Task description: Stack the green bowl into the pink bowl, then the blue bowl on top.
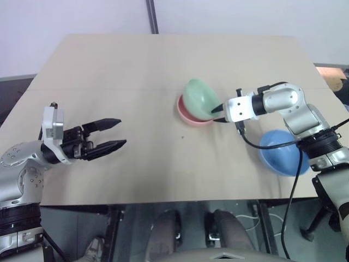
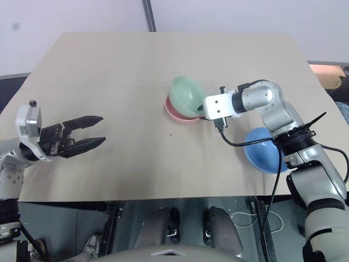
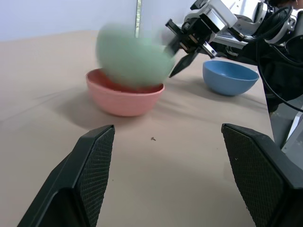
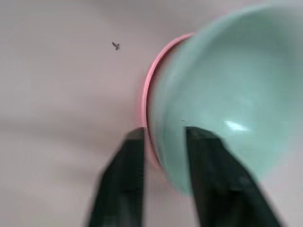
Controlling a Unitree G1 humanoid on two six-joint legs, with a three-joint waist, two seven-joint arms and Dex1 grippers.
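Bearing bowls, tan wooden table point(image 1: 136, 65) stands against pale wall point(image 1: 82, 16).

The green bowl point(image 3: 133, 59) is motion-blurred in the left wrist view. It hides much of the pink bowl point(image 1: 188, 116).

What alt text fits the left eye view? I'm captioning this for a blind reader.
The right gripper straddles the rim of the tilted green bowl, which sits partly inside the pink bowl on a tan table. The blue bowl waits near the right edge, and the left gripper hovers open on the left.
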